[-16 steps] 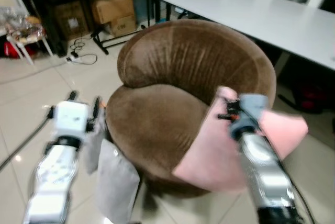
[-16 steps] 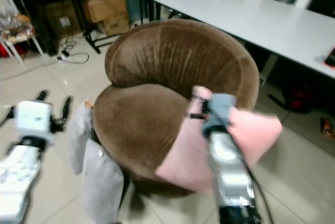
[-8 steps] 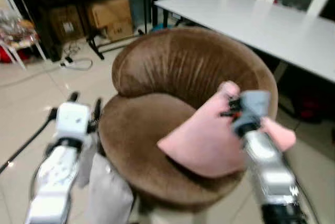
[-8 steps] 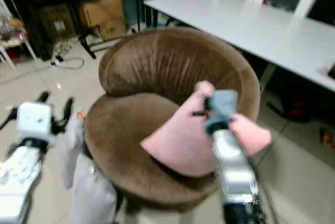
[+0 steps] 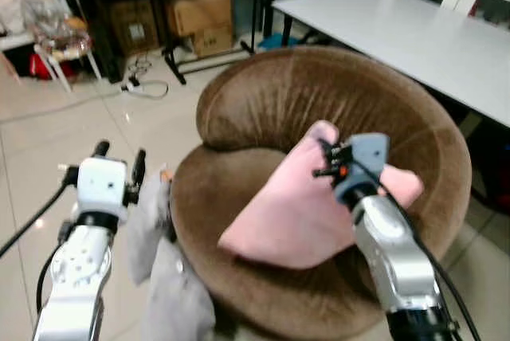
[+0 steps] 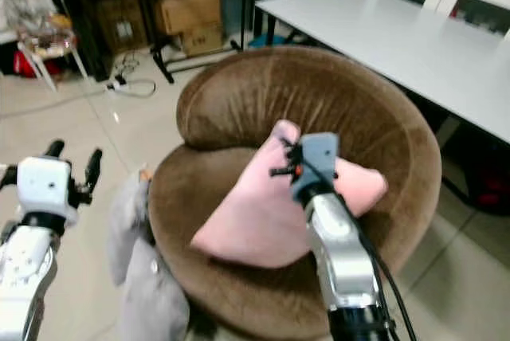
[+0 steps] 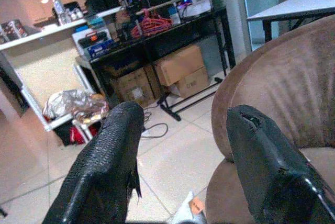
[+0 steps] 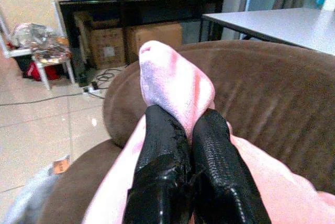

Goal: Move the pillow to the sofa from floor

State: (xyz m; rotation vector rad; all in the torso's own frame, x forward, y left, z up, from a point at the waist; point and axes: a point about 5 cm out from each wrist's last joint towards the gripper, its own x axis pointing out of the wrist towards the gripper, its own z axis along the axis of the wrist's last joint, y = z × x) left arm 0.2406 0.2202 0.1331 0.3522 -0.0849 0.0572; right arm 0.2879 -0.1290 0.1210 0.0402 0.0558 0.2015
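While your right end effector [image 8: 183,150] is pinching a corner of the pink pillow [image 5: 287,209], the pillow itself hangs over the seat of the round brown sofa [image 5: 263,102], its lower edge looking like it's down on the seat cushion, though you can't really tell if it's resting there or just brushing it. From the right wrist view you get both black fingers [image 8: 159,166] pressed together with a bunched-up bit of pink fabric squeezed between them and poking out past the tips. The pillow sits toward the middle-right of the seat, leaning up toward the backrest.

Your left end effector [image 7: 183,171] is off the sofa's left edge, held out over the floor [image 5: 48,142], fingers spread apart with nothing between them; the sofa's curved back shows just past them in the left wrist view.

Down by the sofa's left front edge, there's a grey cushion [image 5: 171,293] slumped against the base, standing on the floor between your left arm and the sofa.

Behind the sofa you've got a white table [image 5: 414,30] off to the right, and over at the back left a dark shelf unit with cardboard boxes [image 5: 195,18] under it, plus cables [image 5: 143,86] lying on the tiles.
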